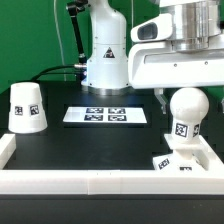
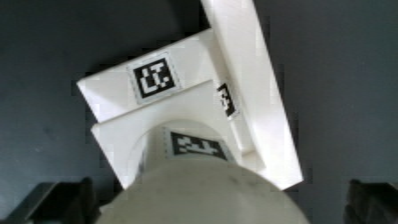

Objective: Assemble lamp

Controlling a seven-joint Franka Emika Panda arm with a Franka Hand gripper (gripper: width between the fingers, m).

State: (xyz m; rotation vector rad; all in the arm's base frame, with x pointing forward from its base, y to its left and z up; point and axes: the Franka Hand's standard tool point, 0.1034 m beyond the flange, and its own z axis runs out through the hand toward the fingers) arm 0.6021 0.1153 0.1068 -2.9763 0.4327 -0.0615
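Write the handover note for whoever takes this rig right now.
Gripper: poised just above the bulb; its fingers are open, not closed on it.
Bulb: upright on the base block, at the exterior view's right, near the white tray wall. Whether it is fully seated is unclear.
Shade: standing alone, wide end down, at the exterior view's left.
Marker board: flat at table centre.
Done: bulb is on the base.
Left: shade still to go onto the lamp.

Bright, even light over a black table.
You see white plastic near glare in both views; the wrist view's nearest part, the bulb (image 2: pixel 199 185), is soft and blurred.
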